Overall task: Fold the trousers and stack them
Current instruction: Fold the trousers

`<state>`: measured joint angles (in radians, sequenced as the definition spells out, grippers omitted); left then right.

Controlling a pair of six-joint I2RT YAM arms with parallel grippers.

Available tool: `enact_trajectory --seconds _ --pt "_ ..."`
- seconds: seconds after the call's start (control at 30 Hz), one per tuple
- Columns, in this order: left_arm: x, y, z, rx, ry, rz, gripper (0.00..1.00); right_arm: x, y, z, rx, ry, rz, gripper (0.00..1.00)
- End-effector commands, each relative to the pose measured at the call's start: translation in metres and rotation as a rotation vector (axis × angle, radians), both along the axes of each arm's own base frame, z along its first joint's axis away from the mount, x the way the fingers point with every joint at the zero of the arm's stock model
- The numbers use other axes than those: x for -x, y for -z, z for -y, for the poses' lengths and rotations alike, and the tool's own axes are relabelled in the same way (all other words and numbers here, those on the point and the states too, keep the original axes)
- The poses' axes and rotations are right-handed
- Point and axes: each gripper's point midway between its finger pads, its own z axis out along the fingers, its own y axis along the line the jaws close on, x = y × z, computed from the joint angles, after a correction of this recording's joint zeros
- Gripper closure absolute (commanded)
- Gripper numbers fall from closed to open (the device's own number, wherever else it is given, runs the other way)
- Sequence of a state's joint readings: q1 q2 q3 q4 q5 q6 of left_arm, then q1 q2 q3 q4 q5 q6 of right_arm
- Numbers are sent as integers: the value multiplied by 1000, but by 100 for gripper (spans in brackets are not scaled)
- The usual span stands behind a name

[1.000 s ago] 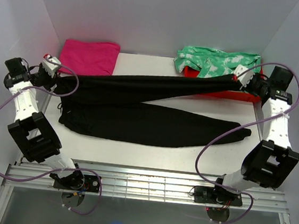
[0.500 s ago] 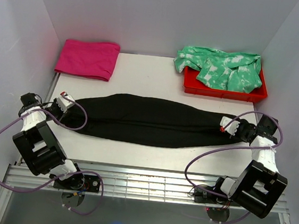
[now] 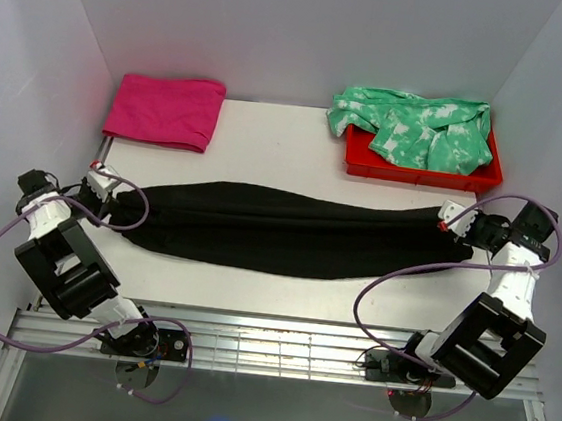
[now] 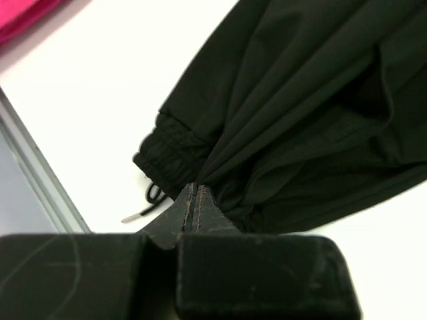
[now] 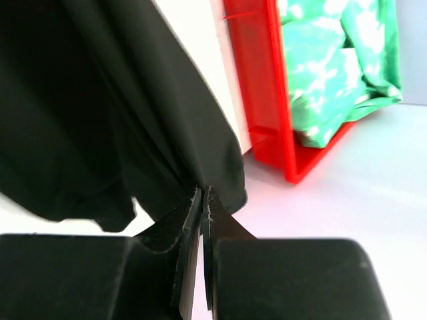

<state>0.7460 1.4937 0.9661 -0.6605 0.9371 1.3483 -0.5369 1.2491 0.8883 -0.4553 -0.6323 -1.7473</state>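
Trousers [image 3: 289,233] stretched across white table [image 3: 269,134], pale walls [image 3: 300,32]

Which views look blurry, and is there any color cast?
Top external: sharp, evenly lit, pink tint on the wall beside the magenta cloth. Left wrist: trousers crisp, left end effector soft. Right wrist: red tray slightly blurred, reddening the table beside it.

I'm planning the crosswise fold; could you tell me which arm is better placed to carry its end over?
Probably the right: the right gripper is shut on the narrow cuff end of the trousers, while the left gripper holds the bulkier waistband.
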Motion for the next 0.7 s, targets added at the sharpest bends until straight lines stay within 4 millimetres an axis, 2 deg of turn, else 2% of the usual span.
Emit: enact_trajectory --seconds 0.0,0.1,0.13,0.23,0.27,0.37,0.6,0.67 --pt "12 -3 -11 -26 3 20 100 15 9 20 46 26 -13 92" --pt "26 15 -4 -48 37 -3 100 29 25 17 60 13 -37 92" --pt "30 20 -1 -60 54 -7 100 37 36 11 64 -4 -51 92" --pt "40 32 9 -63 75 -17 100 49 50 2 79 -32 -60 92" --pt "42 35 9 -68 75 -27 100 56 62 -1 77 -32 -86 92" --pt "47 49 7 -80 67 -60 100 69 78 -4 91 -41 -112 92" --pt "53 70 -2 -68 38 -154 98 88 101 -3 155 -60 -173 92" --pt "54 72 -4 -68 32 -162 100 89 95 0 142 -52 -145 92"
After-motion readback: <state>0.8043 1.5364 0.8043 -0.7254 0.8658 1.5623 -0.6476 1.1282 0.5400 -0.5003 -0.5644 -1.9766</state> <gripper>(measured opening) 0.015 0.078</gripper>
